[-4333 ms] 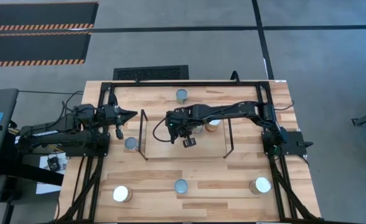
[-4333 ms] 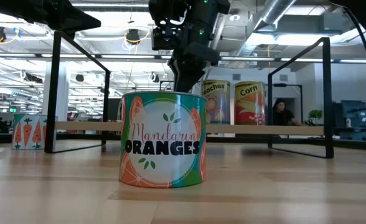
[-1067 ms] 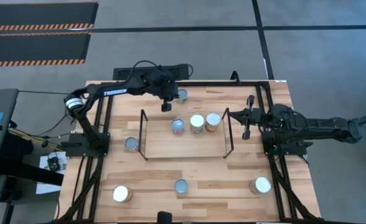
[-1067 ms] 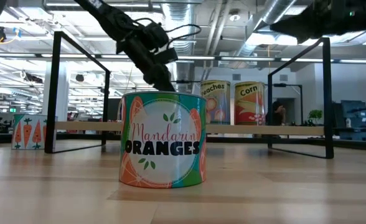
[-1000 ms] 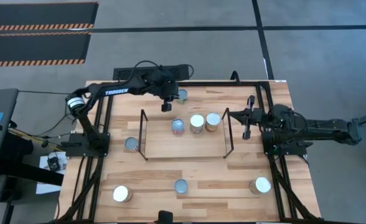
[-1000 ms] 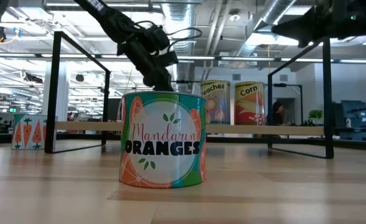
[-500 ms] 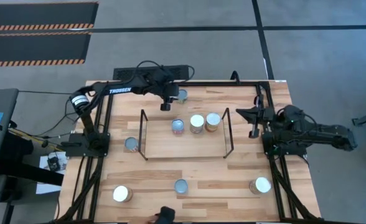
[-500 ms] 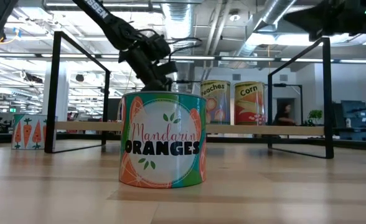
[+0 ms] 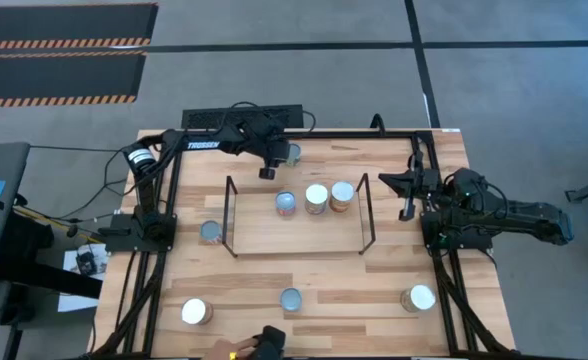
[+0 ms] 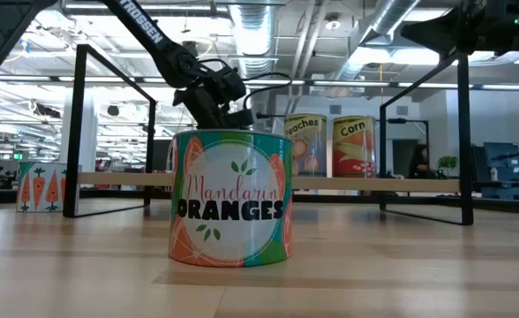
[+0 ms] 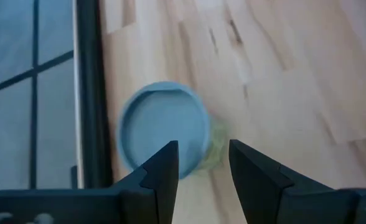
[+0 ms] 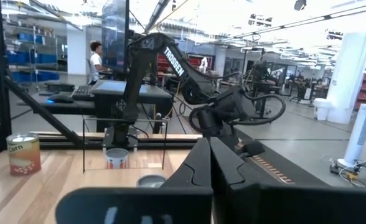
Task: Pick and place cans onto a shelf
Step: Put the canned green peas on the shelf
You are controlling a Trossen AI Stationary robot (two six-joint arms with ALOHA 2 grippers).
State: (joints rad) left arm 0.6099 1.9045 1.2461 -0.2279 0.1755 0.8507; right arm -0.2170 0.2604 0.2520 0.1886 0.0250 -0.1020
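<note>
- The step in hand is judged to be the approach to a pick: the left end effector [image 9: 267, 172] is held above the far worktop [image 9: 414, 260] edge, just beside the far can [image 9: 292, 153], with its fingers [image 11: 164, 168] partly open and nothing between them.
- In the left wrist view the far can [image 11: 164, 124] is seen from above as a round blue-grey top, next to the black frame [image 11: 86, 93]; it sits off-centre from the gap between the fingers.
- The next move is judged to call for centring over the can, a descent, and a closing on its sides.
- Three cans [image 9: 315, 198] are already stood in a row on the shelf [image 9: 264, 235]; "Peaches" and "Corn" labels are read in the low view.
- Four more cans are left on the worktop: one beside the shelf's left end [image 9: 211, 232] and three along the near edge, the orange-labelled one [image 10: 231, 198] among them.
- The right end effector [image 9: 406, 205] is parked at the right side, fingers shut and empty.
</note>
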